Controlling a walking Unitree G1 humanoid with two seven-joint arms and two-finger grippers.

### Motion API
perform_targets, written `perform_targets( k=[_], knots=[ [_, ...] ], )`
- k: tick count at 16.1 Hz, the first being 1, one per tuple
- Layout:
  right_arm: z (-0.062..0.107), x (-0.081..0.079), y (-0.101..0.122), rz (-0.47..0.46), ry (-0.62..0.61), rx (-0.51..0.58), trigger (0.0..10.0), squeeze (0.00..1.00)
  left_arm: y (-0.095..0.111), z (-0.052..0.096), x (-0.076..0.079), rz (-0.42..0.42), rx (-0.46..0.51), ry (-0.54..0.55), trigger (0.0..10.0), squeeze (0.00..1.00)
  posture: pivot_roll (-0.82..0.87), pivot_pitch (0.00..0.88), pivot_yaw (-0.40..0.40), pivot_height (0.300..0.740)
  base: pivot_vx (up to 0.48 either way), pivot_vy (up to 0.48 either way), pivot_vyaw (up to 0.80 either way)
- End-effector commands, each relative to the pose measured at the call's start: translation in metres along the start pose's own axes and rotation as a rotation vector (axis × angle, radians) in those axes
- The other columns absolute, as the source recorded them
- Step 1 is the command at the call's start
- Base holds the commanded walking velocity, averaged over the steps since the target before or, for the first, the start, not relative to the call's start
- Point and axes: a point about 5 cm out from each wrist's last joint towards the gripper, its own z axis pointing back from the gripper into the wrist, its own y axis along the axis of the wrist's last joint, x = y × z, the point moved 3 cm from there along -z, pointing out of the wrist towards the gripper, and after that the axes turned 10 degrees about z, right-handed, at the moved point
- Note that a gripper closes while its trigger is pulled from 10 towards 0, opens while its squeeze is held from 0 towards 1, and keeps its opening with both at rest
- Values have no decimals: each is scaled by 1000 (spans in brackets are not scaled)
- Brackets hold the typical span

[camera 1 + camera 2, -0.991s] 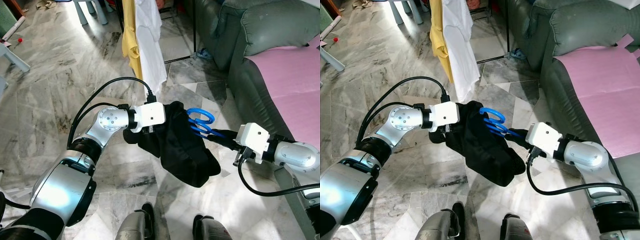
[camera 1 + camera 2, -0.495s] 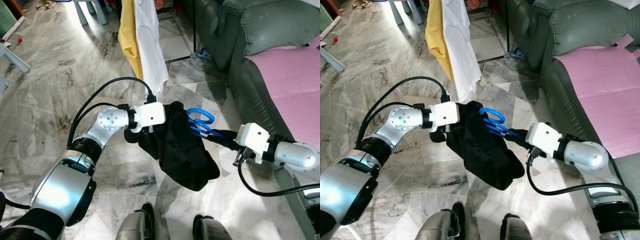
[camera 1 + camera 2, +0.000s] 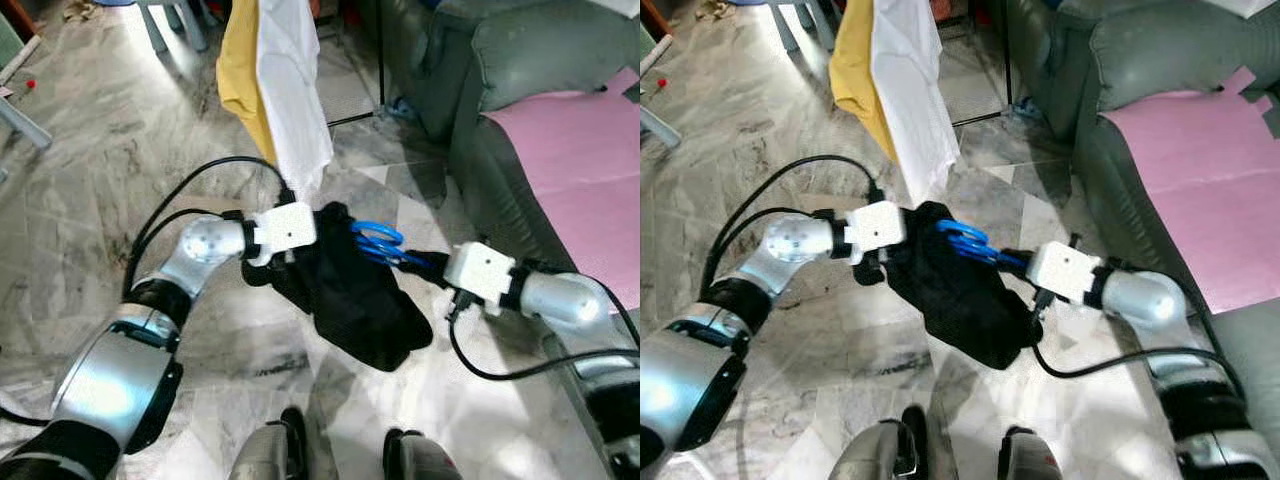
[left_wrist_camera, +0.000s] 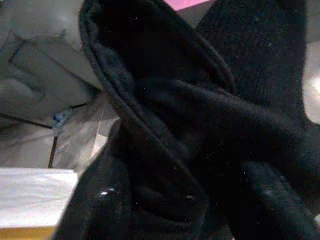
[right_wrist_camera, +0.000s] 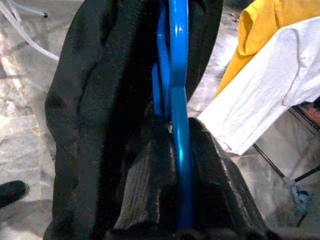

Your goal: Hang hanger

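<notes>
right tool (image 5: 181,210): clamped on blue hanger (image 5: 178,95) | black garment (image 5: 95,125) draped alongside | white shirt (image 5: 265,90), yellow shirt (image 5: 265,20) behind

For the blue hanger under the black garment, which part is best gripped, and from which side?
The bare blue hanger end sticking out of the black garment, approached from the robot's right, as the right gripper does. The rest is wrapped in cloth, which the left gripper is buried in.

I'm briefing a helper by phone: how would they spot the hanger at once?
Start at the grey sofa on the right, then look over the marble floor in front of it, where two silver arms meet. Between them hangs a black garment, and the hanger pokes from it: bright blue.
</notes>
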Motion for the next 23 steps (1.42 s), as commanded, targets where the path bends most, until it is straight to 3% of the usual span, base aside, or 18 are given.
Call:
perform_targets(
  k=[1, 9, 13, 16, 23],
  knots=[
    [-8, 12, 14, 52, -49, 59, 10000, 0, -13, 7, 4, 34, -26, 13, 0, 0, -114, 190, 90, 740, 0, 0, 0],
    [-13, 33, 9, 134, -90, 47, 10000, 0, -18, 14, 1, 45, -28, 45, 0, 0, -111, 184, 70, 740, 0, 0, 0],
    [-19, 24, 6, 120, -74, 52, 10000, 0, -28, 20, 0, 85, -46, 89, 0, 0, -108, 183, 65, 740, 0, 0, 0],
    [-23, 20, 3, 118, -48, 50, 10000, 0, -41, 27, 7, 114, -61, 94, 0, 0, -96, 184, 52, 740, 0, 0, 0],
    [-20, 27, -1, 141, -50, 30, 10000, 0, -60, 41, 11, 158, -113, 141, 0, 0, -108, 186, 43, 740, 0, 0, 0]
  ],
)
